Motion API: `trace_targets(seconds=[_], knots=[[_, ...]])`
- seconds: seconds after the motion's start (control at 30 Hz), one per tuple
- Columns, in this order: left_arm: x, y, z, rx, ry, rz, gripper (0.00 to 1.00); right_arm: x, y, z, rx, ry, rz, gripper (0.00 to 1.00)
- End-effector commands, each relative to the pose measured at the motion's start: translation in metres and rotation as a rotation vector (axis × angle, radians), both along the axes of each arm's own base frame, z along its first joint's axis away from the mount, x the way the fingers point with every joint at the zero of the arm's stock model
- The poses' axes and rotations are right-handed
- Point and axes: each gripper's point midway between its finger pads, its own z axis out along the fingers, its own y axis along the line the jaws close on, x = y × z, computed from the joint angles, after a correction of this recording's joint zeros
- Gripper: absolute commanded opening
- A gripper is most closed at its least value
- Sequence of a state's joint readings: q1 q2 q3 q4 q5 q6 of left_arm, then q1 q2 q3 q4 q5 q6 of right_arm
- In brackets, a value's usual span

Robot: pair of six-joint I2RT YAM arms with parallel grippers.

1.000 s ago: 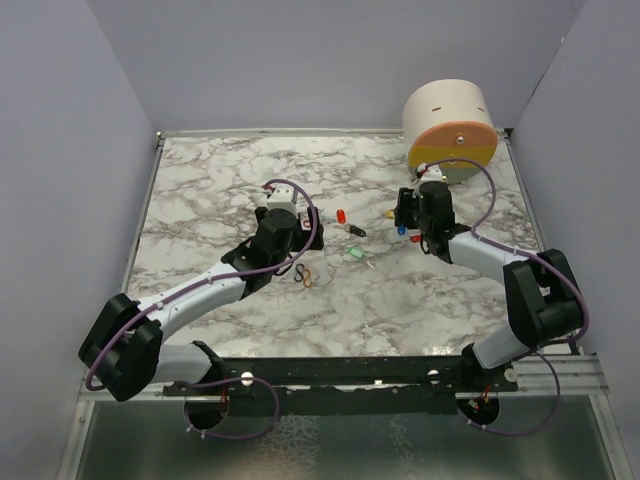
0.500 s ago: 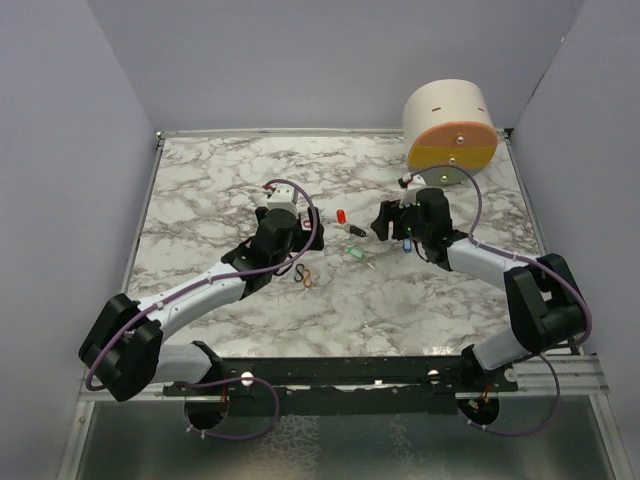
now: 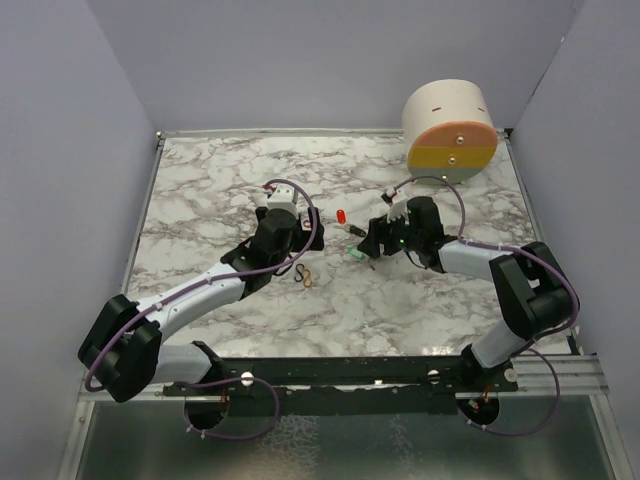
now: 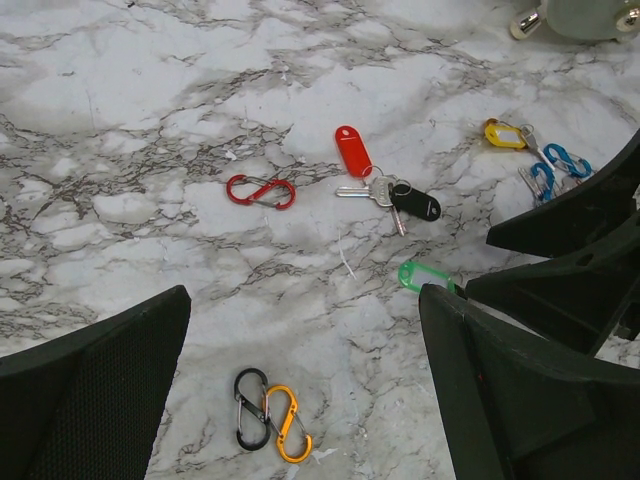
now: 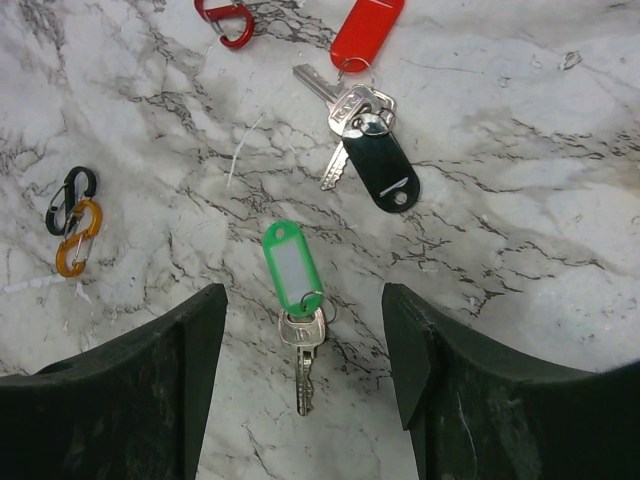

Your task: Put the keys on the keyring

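My right fingers (image 5: 120,400) had swung in from right of the green-tagged key (image 5: 300,330) and hung apart above it, probably my next pick; left fingers (image 4: 90,400) stayed wide apart.

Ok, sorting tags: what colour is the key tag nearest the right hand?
Green. The plastic key tag shows best in the right wrist view.

My black two-finger left gripper (image 4: 305,298) sits centre-left in the top view, jaws spread wide. My black right gripper (image 5: 302,292) sits centre-right, angled toward frame left, jaws parted. Both arms reach up from the bottom edge, elbows bent outward.
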State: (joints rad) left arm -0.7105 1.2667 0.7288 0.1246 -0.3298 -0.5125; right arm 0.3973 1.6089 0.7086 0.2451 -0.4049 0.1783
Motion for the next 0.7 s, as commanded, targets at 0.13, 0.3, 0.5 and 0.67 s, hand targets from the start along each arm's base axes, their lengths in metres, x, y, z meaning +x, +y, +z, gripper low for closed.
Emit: trace_targets(seconds=[0.13, 0.3, 0.5, 0.67], knots=[[0.0, 0.001, 0.016, -0.018, -0.033, -0.009, 0.99, -0.011, 0.01, -0.013, 0.038, 0.034, 0.075, 0.63], [-0.001, 0.001, 0.015, -0.016, -0.032, -0.007, 0.99, -0.013, 0.011, -0.018, 0.041, 0.047, 0.084, 0.6], [0.0, 0.002, 0.014, -0.013, -0.031, -0.006, 0.99, -0.016, 0.014, -0.024, 0.052, 0.07, 0.104, 0.58], [0.0, 0.002, 0.015, -0.015, -0.034, -0.006, 0.99, -0.021, 0.016, -0.026, 0.066, 0.085, 0.123, 0.54]])
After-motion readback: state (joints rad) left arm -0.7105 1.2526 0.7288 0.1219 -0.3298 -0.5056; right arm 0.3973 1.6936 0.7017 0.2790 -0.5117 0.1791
